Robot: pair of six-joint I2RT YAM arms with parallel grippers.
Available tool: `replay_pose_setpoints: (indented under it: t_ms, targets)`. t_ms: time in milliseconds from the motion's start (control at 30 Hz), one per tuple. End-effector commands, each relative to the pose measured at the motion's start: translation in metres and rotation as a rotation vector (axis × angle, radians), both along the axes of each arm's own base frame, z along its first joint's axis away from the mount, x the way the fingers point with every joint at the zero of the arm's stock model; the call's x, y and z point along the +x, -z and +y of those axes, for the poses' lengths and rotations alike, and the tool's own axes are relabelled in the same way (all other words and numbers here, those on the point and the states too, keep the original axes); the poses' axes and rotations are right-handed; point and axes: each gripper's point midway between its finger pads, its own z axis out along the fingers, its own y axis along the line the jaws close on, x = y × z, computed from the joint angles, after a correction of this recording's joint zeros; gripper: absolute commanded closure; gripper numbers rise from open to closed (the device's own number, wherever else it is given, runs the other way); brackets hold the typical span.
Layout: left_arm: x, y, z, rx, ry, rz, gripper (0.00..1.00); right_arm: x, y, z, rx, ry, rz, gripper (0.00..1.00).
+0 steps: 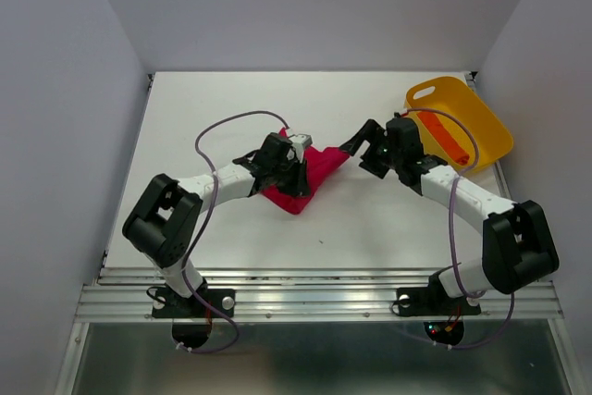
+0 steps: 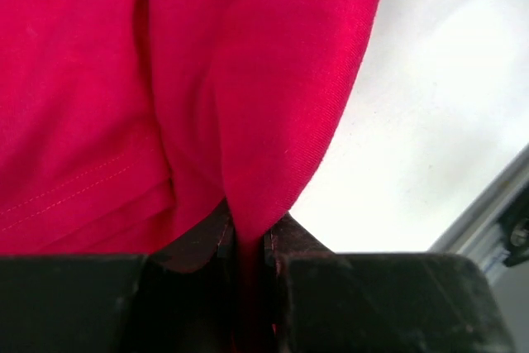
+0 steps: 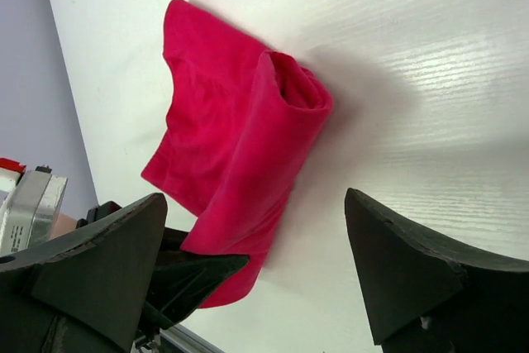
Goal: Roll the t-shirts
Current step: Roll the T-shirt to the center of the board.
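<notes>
A crimson t-shirt (image 1: pixel 319 168) lies bunched and partly rolled at the middle of the white table (image 1: pixel 231 108). My left gripper (image 1: pixel 296 180) is shut on a fold of it; in the left wrist view the red cloth (image 2: pixel 165 80) runs down between the two dark fingers (image 2: pixel 289 245). My right gripper (image 1: pixel 361 154) hovers open just right of the shirt, holding nothing. The right wrist view shows the shirt's rolled end (image 3: pixel 240 121) between and beyond the wide-apart jaws (image 3: pixel 254 200). An orange-red rolled t-shirt (image 1: pixel 449 139) lies inside the yellow tub.
The yellow plastic tub (image 1: pixel 486 122) with handles stands at the back right corner. Grey walls close in the table on three sides. A metal rail (image 1: pixel 314 298) runs along the near edge by the arm bases.
</notes>
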Motion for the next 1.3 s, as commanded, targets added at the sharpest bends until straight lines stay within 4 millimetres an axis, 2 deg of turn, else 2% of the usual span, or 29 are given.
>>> replay_pose_setpoints:
  t_ms: [0, 33, 200, 367, 467, 500, 600, 633, 733, 800, 867, 1067, 1100, 1133, 1267]
  targets:
    - [-0.009, -0.033, -0.014, -0.221, 0.032, 0.047, 1.00, 0.013, -0.020, -0.011, -0.041, 0.034, -0.056, 0.07]
    - [-0.004, -0.035, -0.011, -0.247, 0.016, 0.046, 1.00, 0.012, -0.019, -0.010, -0.040, 0.031, -0.054, 0.07]
    - [-0.008, -0.028, -0.002, -0.289, -0.021, 0.104, 1.00, 0.011, -0.015, -0.008, -0.039, 0.016, -0.043, 0.07]
    - [-0.012, -0.015, 0.006, -0.352, -0.063, 0.193, 1.00, 0.010, -0.012, 0.002, -0.034, -0.059, -0.044, 0.15]
    - [-0.012, -0.008, 0.007, -0.345, -0.072, 0.212, 1.00, 0.008, -0.006, 0.007, -0.045, -0.079, -0.036, 0.33]
    - [-0.012, -0.006, 0.007, -0.344, -0.075, 0.216, 1.00, 0.003, -0.005, 0.016, -0.049, -0.106, -0.036, 0.45]
    - [-0.012, -0.005, 0.008, -0.346, -0.079, 0.221, 1.00, -0.003, 0.007, 0.028, -0.062, -0.136, -0.011, 0.61]
    - [-0.011, -0.006, 0.009, -0.347, -0.083, 0.218, 1.00, -0.005, 0.011, 0.031, -0.063, -0.143, -0.004, 0.70]
    - [-0.010, -0.008, 0.011, -0.348, -0.091, 0.216, 1.00, -0.006, 0.019, 0.044, -0.055, -0.164, 0.008, 0.84]
    - [-0.010, -0.008, 0.012, -0.346, -0.095, 0.217, 1.00, -0.007, 0.026, 0.053, -0.058, -0.185, 0.021, 0.88]
    - [-0.009, -0.007, 0.014, -0.342, -0.100, 0.214, 1.00, -0.008, 0.024, 0.068, -0.051, -0.218, 0.013, 0.89]
    - [-0.008, -0.005, 0.018, -0.319, -0.107, 0.207, 1.00, 0.000, 0.033, 0.086, -0.048, -0.249, 0.037, 0.89]
    - [-0.008, -0.005, 0.019, -0.312, -0.110, 0.210, 1.00, 0.004, 0.029, 0.089, -0.043, -0.249, 0.030, 0.89]
    - [-0.007, -0.005, 0.020, -0.305, -0.107, 0.204, 0.96, 0.006, 0.035, 0.091, -0.046, -0.251, 0.042, 0.89]
    - [-0.002, -0.007, 0.023, -0.265, -0.118, 0.188, 0.85, 0.014, 0.037, 0.097, -0.041, -0.253, 0.044, 0.89]
